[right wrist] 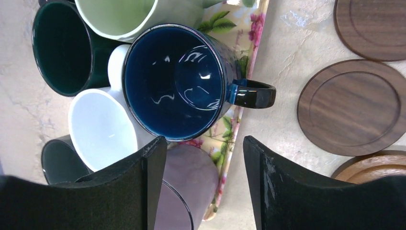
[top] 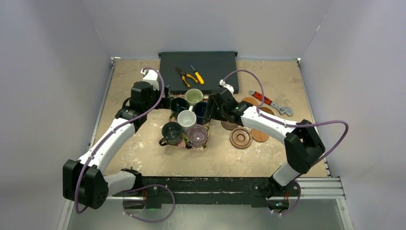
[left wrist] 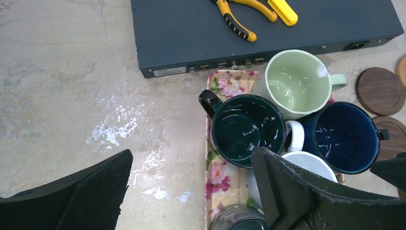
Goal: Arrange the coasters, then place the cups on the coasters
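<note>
Left end effector [left wrist: 191, 158]: we read it wide, empty, near teal mug [left wrist: 244, 129] | right end effector [right wrist: 203, 141]: we read it part-spread, empty, by navy mug [right wrist: 177, 81] | mugs [top: 186, 118]: on tray [left wrist: 230, 84], mid-desk [top: 143, 158] | coasters [right wrist: 352, 108]: toward right edge.

The left gripper [left wrist: 191, 155] hangs with its jaws wide apart over the edge of the floral tray [left wrist: 230, 81], which holds the pale green mug [left wrist: 294, 81], dark teal mug [left wrist: 244, 127], navy mug [left wrist: 344, 136] and white mug [left wrist: 311, 163]; pliers [left wrist: 234, 19] lie on the dark box [left wrist: 191, 38]
</note>
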You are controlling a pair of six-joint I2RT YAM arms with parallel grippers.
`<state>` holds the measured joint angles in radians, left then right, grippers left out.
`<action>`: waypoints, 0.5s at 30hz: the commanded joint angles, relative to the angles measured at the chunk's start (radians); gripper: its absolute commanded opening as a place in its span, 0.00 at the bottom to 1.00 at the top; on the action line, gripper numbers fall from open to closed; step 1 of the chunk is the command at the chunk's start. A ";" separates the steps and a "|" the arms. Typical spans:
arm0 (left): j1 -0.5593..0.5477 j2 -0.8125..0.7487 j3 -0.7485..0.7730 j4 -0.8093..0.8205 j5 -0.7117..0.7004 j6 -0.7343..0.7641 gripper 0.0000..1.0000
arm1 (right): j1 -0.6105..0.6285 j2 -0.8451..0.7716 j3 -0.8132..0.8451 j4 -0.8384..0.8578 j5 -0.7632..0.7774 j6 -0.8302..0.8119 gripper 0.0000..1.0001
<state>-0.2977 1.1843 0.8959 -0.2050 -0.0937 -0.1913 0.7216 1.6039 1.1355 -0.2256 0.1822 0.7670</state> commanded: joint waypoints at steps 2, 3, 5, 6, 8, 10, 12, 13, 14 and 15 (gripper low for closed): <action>-0.007 -0.015 0.032 0.018 -0.020 -0.007 0.94 | 0.004 0.017 -0.019 0.077 0.004 0.149 0.61; -0.006 -0.017 0.033 0.017 -0.023 -0.007 0.95 | 0.005 0.020 -0.019 0.079 0.010 0.159 0.60; -0.006 -0.021 0.033 0.016 -0.025 -0.005 0.95 | 0.006 0.031 -0.021 0.090 0.017 0.173 0.60; -0.006 -0.021 0.032 0.016 -0.025 -0.005 0.94 | 0.006 0.037 -0.022 0.095 0.018 0.179 0.60; -0.006 -0.020 0.035 0.015 -0.024 -0.005 0.95 | 0.006 0.056 -0.020 0.102 0.016 0.192 0.59; -0.006 -0.019 0.036 0.013 -0.025 -0.005 0.95 | 0.006 0.073 -0.020 0.097 0.015 0.219 0.58; -0.006 -0.019 0.036 0.013 -0.029 -0.005 0.95 | 0.006 0.077 -0.028 0.106 0.017 0.238 0.56; -0.006 -0.020 0.035 0.013 -0.031 -0.004 0.95 | 0.006 0.074 -0.036 0.120 0.019 0.245 0.55; -0.006 -0.021 0.036 0.012 -0.033 -0.004 0.95 | 0.006 0.070 -0.043 0.124 0.023 0.251 0.53; -0.006 -0.021 0.037 0.012 -0.034 -0.005 0.95 | 0.006 0.068 -0.046 0.122 0.026 0.259 0.52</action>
<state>-0.2977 1.1843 0.8959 -0.2054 -0.1116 -0.1913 0.7219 1.6875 1.1099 -0.1318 0.1844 0.9627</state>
